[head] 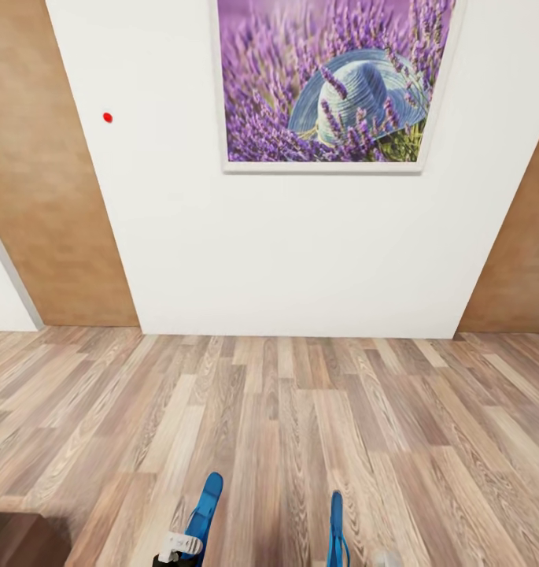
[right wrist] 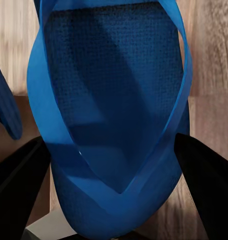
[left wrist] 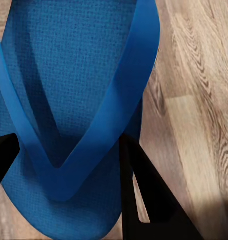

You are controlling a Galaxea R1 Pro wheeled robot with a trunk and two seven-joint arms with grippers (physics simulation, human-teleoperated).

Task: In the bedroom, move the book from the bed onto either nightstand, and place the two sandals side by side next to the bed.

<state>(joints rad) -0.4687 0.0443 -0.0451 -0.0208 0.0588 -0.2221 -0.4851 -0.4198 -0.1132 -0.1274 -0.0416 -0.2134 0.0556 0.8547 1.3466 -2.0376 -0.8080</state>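
The left gripper (left wrist: 69, 165) has its two dark fingers (left wrist: 144, 195) set on either side of the toe end of a blue sandal (left wrist: 69, 75), with the V of the straps between them; it is clasping that sandal. The right gripper (right wrist: 114, 185) likewise grips the second sandal (right wrist: 109, 100), with one dark finger (right wrist: 204, 185) at each flank of the sole near the strap's point.

In the head view both sandals stand edge-on above the wood plank floor (head: 300, 409), the left one (head: 204, 508) and the right one (head: 336, 528) well apart, with a white part of the left arm (head: 179, 545) just beside the left sandal.

Beyond them the floor runs to a white wall (head: 300, 252). On the wall hangs a framed picture (head: 332, 79) of lavender and a blue hat, and a small red dot (head: 107, 117) lies to the picture's left. Brown panels flank the wall. The right wrist view also catches an edge of the other sandal (right wrist: 6, 107).
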